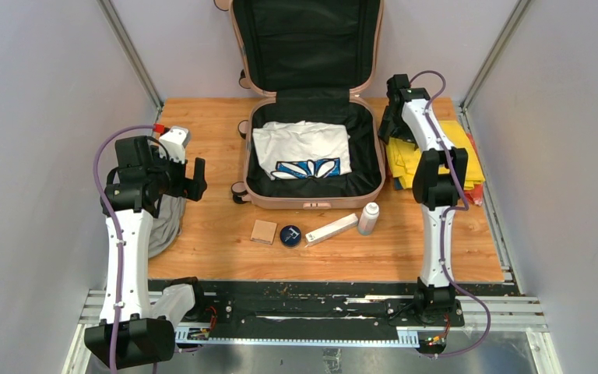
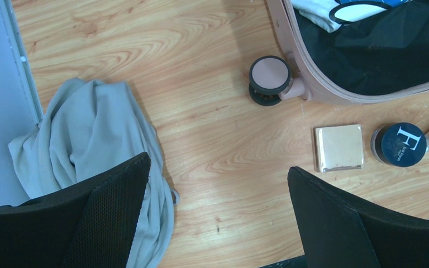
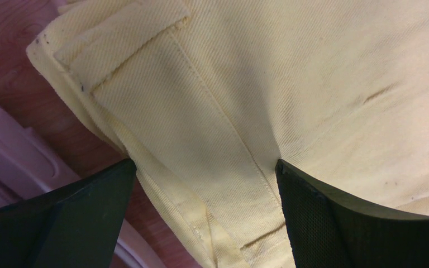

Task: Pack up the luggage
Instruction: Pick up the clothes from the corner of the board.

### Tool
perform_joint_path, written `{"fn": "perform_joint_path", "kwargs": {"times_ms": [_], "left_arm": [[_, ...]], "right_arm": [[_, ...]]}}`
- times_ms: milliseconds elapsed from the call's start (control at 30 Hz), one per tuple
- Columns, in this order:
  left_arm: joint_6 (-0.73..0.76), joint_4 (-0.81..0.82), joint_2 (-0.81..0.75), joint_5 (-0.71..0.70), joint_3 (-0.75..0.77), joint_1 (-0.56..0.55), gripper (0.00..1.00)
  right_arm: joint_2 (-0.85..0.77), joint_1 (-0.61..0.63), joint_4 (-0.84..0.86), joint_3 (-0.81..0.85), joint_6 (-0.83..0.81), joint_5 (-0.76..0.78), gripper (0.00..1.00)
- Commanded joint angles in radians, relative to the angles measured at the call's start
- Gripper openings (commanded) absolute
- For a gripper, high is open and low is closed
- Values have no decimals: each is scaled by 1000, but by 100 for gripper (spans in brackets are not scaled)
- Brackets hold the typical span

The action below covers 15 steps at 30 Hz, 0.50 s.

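The pale pink luggage [image 1: 311, 204] lies open at the table's back, lid upright, with a white T-shirt with a blue print [image 1: 302, 148] inside. My left gripper [image 1: 191, 178] hovers open over bare wood left of the case, beside a grey cloth bundle [image 2: 84, 139]; nothing lies between its fingers [image 2: 117, 212]. My right gripper [image 1: 391, 128] is lowered at the case's right side onto a folded yellow garment [image 1: 467, 160]. In the right wrist view its jaws stand open, straddling the yellow garment's [image 3: 257, 84] edge, with the luggage shell [image 3: 5, 145] at the left.
In front of the case lie a tan square box [image 1: 264, 231], a dark round tin [image 1: 290, 235], a long white box [image 1: 331, 229] and a white bottle [image 1: 368, 218]. A case wheel [image 2: 270, 78] juts out to the left. Walls close in on both sides.
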Motion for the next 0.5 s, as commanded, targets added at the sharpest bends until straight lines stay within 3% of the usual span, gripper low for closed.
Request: {"fn": "perform_joint_path", "kwargs": {"times_ms": [0,267,467], "left_arm": [[-9,-15,5,3,20,7,100],[-3,-15,2,-6,15,8,100],[6,-14,-5,-6,4,7,100]], "right_arm": [[77,5,-42,16,-16,-31,100],[120,-3,-42,-1,-9,-35,99],[96,-37,-41,-38,13,-60,90]]}}
